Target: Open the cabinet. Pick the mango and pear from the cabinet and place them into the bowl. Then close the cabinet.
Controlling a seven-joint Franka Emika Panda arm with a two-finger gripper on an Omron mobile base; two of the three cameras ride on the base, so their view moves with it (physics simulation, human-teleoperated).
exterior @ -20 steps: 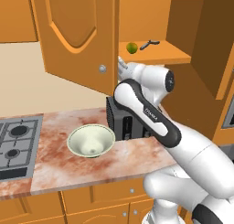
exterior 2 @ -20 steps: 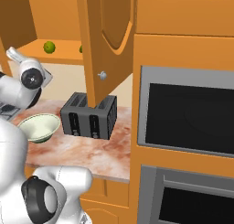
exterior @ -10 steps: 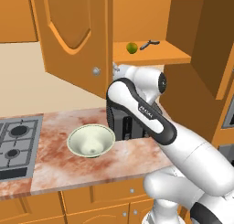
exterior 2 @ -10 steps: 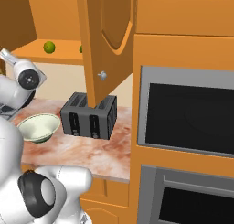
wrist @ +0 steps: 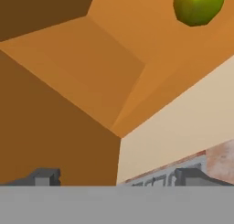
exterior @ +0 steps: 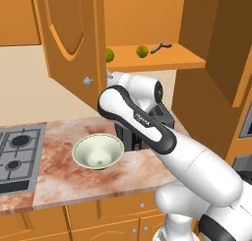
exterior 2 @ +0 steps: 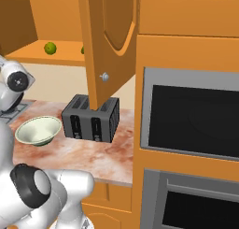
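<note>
Orange cabinet (exterior: 74, 43) stands open above the surface (exterior: 59, 171); on its shelf a green pear (exterior: 142, 51) lies. Below the cabinet, the cream bowl (exterior: 98, 151) sits beside a black toaster (exterior 2: 91, 118). The hand (wrist: 114, 177) has its fingers apart, holding nothing.

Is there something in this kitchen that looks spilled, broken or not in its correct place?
Nothing looks spilled or damaged. The cabinet doors stand open, which fits the task. Two green fruits and a dark object sit on its shelf. The bowl stands upright and empty on the counter, beside the toaster.
</note>
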